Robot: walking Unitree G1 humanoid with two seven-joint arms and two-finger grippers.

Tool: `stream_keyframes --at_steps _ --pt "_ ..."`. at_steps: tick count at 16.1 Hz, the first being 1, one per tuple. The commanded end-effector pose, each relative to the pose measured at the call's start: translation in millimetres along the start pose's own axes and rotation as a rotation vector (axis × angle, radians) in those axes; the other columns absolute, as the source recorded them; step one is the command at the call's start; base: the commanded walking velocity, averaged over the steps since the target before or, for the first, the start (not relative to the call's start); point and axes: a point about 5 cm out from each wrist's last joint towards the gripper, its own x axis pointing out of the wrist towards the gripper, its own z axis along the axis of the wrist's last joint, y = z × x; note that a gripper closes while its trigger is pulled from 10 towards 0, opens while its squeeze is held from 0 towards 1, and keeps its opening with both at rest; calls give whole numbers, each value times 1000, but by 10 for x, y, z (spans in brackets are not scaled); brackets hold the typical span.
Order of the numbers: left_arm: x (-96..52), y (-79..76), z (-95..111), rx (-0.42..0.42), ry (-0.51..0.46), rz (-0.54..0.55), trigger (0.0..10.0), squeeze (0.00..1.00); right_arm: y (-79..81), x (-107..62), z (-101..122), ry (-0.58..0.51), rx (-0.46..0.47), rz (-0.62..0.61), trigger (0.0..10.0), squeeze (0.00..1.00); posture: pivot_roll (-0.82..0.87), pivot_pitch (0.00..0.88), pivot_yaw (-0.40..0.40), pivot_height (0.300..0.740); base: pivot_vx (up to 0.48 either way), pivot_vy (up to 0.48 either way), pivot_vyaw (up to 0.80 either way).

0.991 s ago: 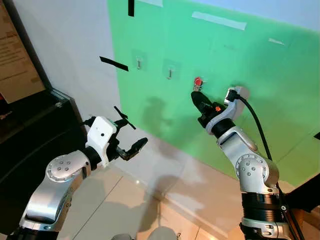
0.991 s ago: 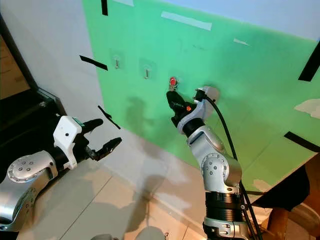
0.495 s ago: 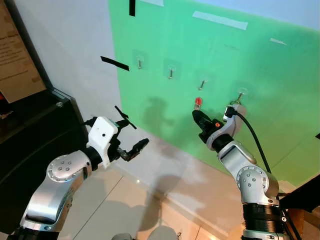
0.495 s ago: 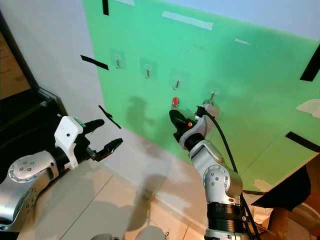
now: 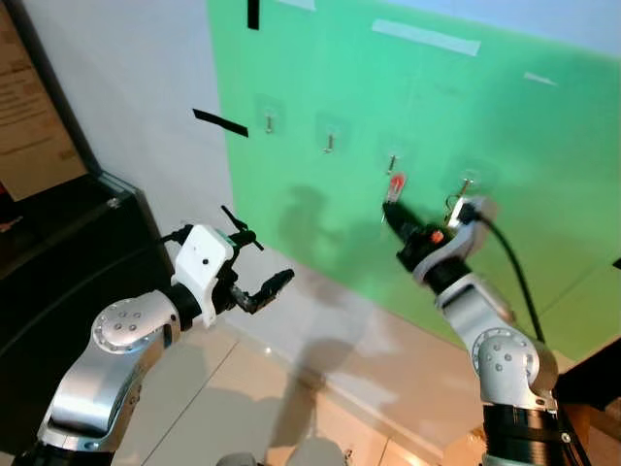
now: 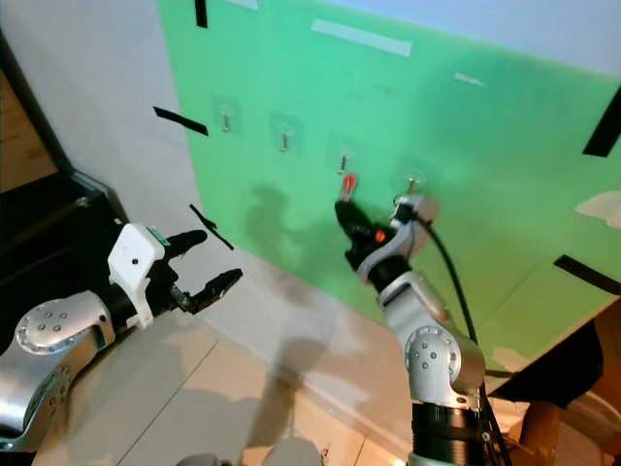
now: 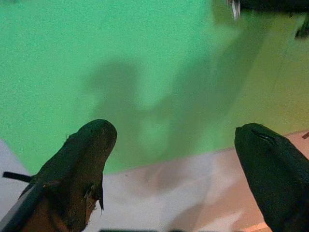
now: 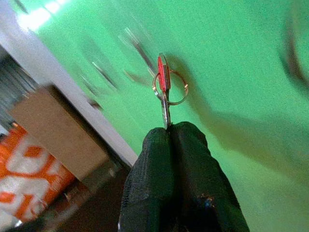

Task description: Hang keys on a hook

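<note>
Keys [image 8: 165, 87] stick out past the tips of the right claw [image 8: 170, 131], which is clenched on the blade so that the ring stands free to catch; the nearest hook [image 5: 392, 162] on the green wall [image 5: 543, 146] sits just above and beyond those tips; the left claw [image 5: 254, 274], fingers spread and grasping nothing, hangs well apart, low and clear of the work.

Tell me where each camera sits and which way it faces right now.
Left eye: head, looking down at the green wall; both arms show.
Right eye: same scene, shifted.
Left wrist: along the open left end effector at the wall.
Right wrist: along the right end effector pinching the key.
Shared: key, hooks and wall.
</note>
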Motion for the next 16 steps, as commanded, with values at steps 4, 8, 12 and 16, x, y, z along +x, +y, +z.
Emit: stream_keyframes --at_steps 4,8,12,16 --pt "9 -6 40 12 -5 -13 10000 349 157 45 142 -77 -7 106 10000 0 89 0 -17 740 0 0 0" --pt "12 -9 34 5 -9 -25 10000 349 159 127 117 -62 -20 81 10000 0 91 0 -18 740 0 0 0" --pt "0 -44 44 -31 -33 -66 10000 365 17 224 97 -59 -1 -43 10000 0 93 0 -20 740 0 0 0" --pt "-21 -93 74 -94 -62 -112 10000 361 -26 237 44 -25 -11 -77 10000 0 95 0 -22 740 0 0 0"
